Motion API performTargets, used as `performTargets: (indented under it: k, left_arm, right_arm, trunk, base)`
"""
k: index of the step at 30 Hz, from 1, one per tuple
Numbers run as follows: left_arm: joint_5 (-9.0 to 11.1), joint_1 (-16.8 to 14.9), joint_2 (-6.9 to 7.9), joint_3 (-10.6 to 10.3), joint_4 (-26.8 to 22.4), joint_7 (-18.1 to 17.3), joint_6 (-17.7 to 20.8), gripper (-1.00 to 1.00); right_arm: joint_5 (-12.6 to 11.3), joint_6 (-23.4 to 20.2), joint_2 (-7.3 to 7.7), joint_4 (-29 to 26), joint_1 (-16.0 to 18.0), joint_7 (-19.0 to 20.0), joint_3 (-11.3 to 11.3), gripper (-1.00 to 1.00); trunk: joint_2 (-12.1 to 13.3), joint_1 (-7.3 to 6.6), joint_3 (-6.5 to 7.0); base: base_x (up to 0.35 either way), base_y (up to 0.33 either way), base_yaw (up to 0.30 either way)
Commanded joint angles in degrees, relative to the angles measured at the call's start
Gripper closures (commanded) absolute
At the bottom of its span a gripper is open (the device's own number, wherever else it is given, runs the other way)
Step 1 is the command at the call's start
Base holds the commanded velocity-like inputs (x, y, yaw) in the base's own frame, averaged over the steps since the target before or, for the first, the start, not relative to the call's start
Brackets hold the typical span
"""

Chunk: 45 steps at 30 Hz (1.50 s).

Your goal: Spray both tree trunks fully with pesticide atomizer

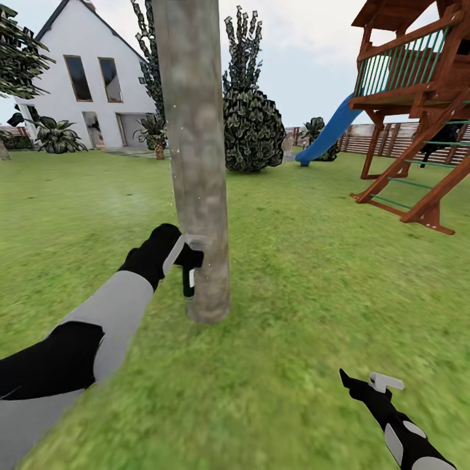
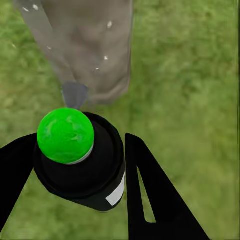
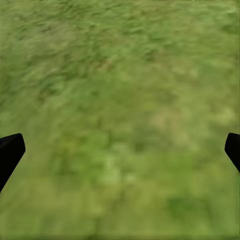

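Note:
A thick grey-brown mottled tree trunk (image 1: 194, 163) rises from the garden lawn (image 1: 313, 281) straight ahead. My left gripper (image 1: 186, 251) is shut on the pesticide atomizer (image 1: 188, 281), held right against the trunk's lower part. In the left wrist view the atomizer (image 2: 80, 160) is a small black bottle with a bright green cap, clamped between the black fingers (image 2: 150, 195) of my left gripper (image 2: 80, 172), and it points at the trunk (image 2: 90, 45), which carries small white specks. My right gripper (image 1: 365, 385) hangs low over the grass, open and empty (image 3: 120, 150).
A wooden playset (image 1: 418, 98) with a blue slide (image 1: 329, 134) stands at the right. Behind the trunk grows a dark bush (image 1: 253, 127). A white house (image 1: 91, 78), palm-like plants (image 1: 55, 136) and a slat fence (image 1: 391, 137) edge the lawn.

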<state>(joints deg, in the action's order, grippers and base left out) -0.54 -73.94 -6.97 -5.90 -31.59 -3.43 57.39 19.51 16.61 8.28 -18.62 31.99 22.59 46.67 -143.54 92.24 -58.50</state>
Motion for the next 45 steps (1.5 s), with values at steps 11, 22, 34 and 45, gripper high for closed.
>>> performTargets:
  k: [11,22,34,45]
  left_arm:
    - [-0.08,-23.92,-0.56,0.01,17.6,0.01,0.09,1.0]
    - [0.28,-41.02,-1.4,0.13,25.99,-0.07,0.09,1.0]
    - [0.36,-46.35,-1.31,0.06,30.03,-0.08,0.01,1.0]
    - [0.14,-32.08,1.06,0.1,30.71,-0.17,-0.62,1.0]
  right_arm:
    - [0.0,0.0,0.0,0.0,0.0,-0.01,0.0,-1.0]
    - [0.0,0.0,0.02,0.03,0.0,-0.01,0.0,-1.0]
    - [0.0,0.0,-0.01,0.05,0.0,0.0,0.0,-1.0]
    - [0.0,0.0,-0.01,0.06,0.0,0.0,0.0,-1.0]
  trunk:
    - [0.0,0.01,-0.01]
    - [0.0,0.01,-0.01]
    - [0.0,0.01,-0.01]
    - [0.0,0.01,-0.01]
  base:
    - [0.0,0.0,0.0]
    - [0.0,0.0,0.0]
    - [0.0,0.0,0.0]
    - [0.0,0.0,0.0]
